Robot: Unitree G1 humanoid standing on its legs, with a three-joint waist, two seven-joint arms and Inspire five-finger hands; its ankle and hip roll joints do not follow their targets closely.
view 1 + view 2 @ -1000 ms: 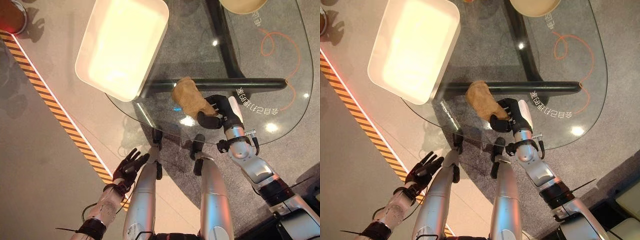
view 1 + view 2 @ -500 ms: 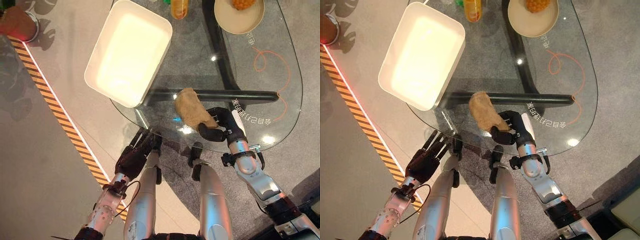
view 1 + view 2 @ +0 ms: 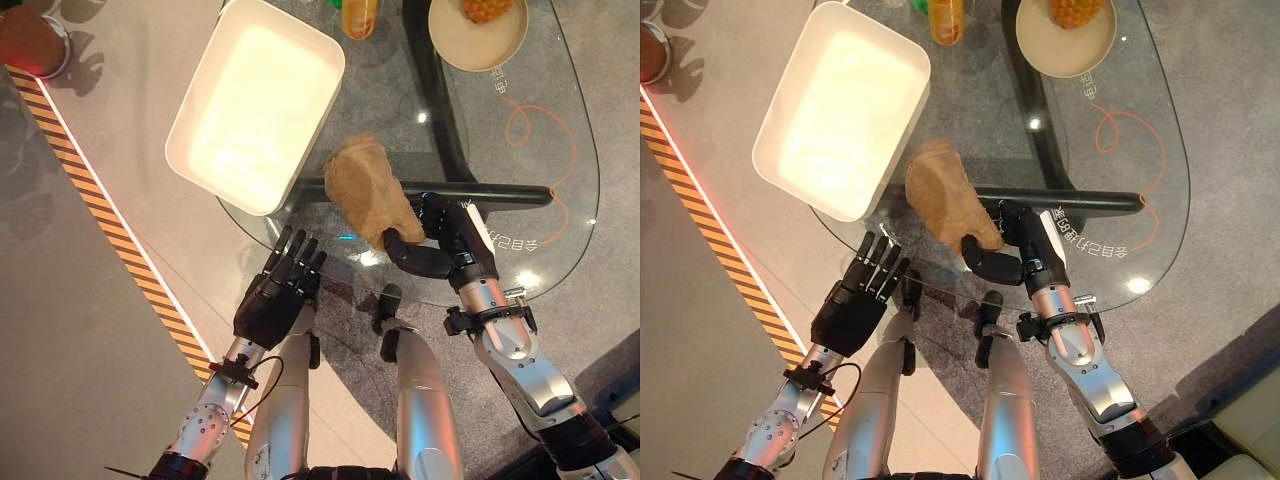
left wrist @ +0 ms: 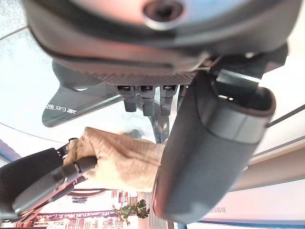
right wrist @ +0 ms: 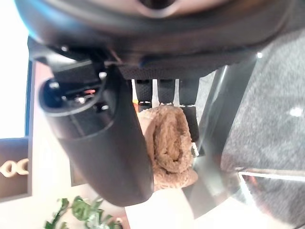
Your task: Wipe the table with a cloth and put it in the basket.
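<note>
So you're gripping the tan cloth (image 3: 366, 190) in the right hand (image 3: 437, 242), fingers curled around it, carrying it; the white basket (image 3: 196, 152) sits just beyond, needing a leftward swing.

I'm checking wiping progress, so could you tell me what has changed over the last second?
The right hand, shut on the tan cloth, has lifted it higher above the table. The left hand, open, has risen to the glass table edge. Basket stayed put.

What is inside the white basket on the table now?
The white basket looks empty; its pale floor shows. The cloth is outside it, pinched in the right hand over the glass table.
</note>
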